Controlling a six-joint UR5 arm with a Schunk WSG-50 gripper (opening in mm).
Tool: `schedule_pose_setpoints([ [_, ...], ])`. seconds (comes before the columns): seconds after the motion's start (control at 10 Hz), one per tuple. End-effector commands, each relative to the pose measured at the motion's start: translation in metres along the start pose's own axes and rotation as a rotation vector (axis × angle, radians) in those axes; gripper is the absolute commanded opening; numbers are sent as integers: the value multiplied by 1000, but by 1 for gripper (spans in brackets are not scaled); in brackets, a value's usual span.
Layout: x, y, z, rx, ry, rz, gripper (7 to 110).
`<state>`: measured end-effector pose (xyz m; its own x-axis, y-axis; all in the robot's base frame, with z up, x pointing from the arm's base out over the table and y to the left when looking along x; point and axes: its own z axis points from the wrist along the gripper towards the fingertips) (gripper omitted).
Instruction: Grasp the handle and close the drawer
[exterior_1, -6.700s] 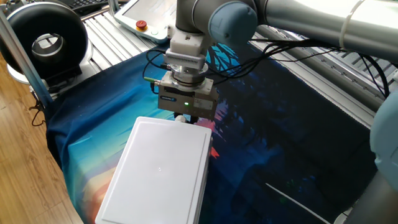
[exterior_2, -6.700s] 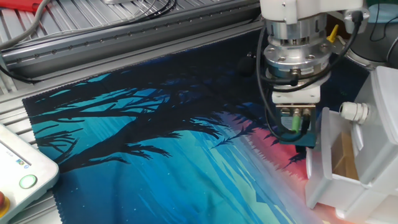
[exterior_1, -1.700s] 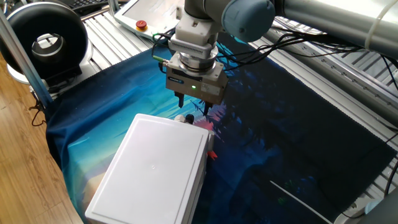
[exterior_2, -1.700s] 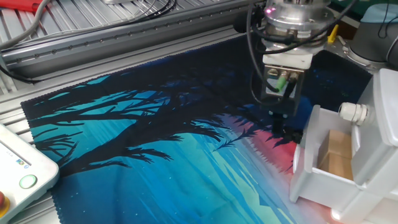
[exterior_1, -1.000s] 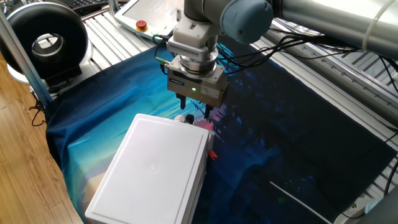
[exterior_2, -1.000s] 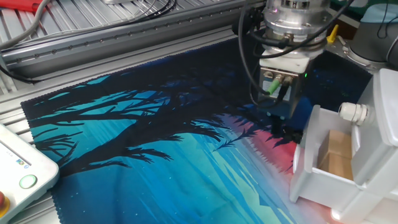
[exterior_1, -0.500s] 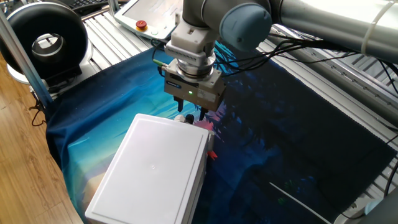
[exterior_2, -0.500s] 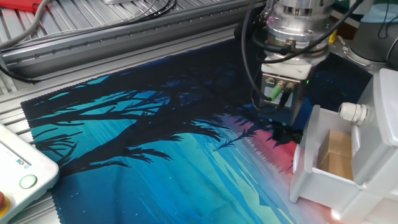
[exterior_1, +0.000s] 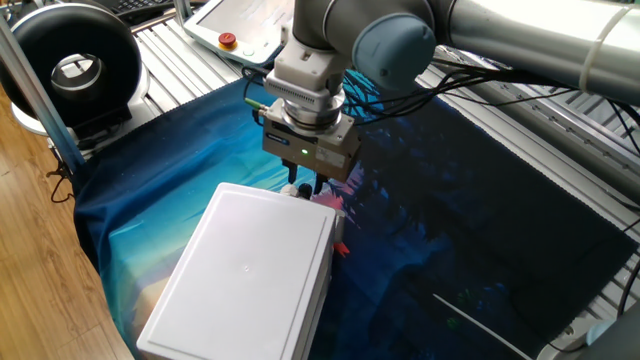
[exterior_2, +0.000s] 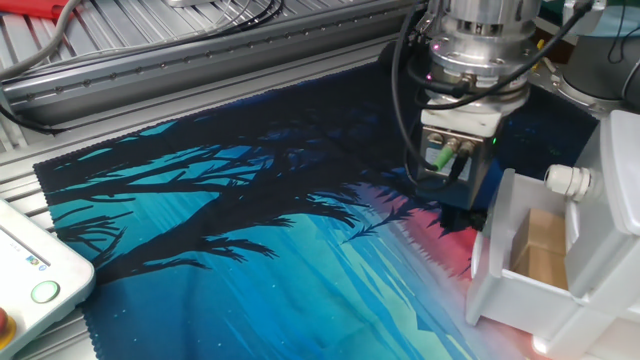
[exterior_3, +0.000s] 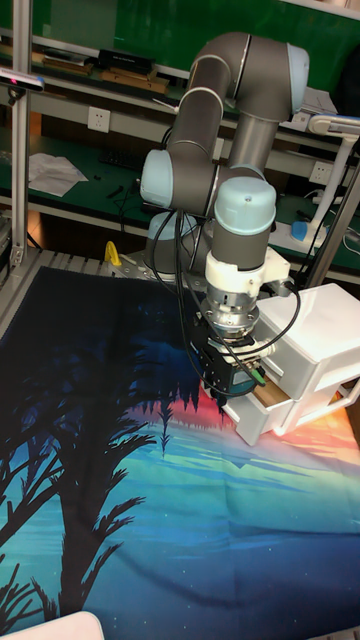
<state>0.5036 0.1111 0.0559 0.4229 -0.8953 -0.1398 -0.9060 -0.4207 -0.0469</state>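
The drawer (exterior_2: 545, 262) sits at the near edge of the bench (exterior_1: 170, 70), on a printed cloth (exterior_2: 250, 230) of dark trees against blue and red. In the other fixed view its thin front panel stands out from the white box, leaving a gap in which a brown, cardboard-like lining shows. A small pale knob juts from the closed upper drawer, with nothing touching it in that view.

The claw (exterior_1: 303, 187) points down just beside the drawer's front, its dark fingers (exterior_1: 292, 176) close above the handle (exterior_1: 303, 190) in one fixed view. It holds nothing, and the fingers look slightly parted, though the gap between them is hard to judge from any of the 3 views. In the tall fixed view the claw (exterior_3: 222, 392) hangs directly in front of the pulled-out drawer (exterior_3: 300, 365).

A white pendant (exterior_1: 238, 22) with a red button (exterior_1: 228, 41) lies at the bench's far corner.
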Motion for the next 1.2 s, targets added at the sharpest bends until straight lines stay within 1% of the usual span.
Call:
schedule_pose_setpoints([
  [0.0, -2, -3, 2, 12, -7, 0, 44],
  [0.3, -3, -5, 5, 19, -5, -11, 44],
  [0.6, -2, 0, 8, 2, 16, -36, 44],
  [0.7, -2, 0, 8, 0, 20, -39, 22],
  [1.1, -5, 0, 9, 5, 11, -38, 22],
])
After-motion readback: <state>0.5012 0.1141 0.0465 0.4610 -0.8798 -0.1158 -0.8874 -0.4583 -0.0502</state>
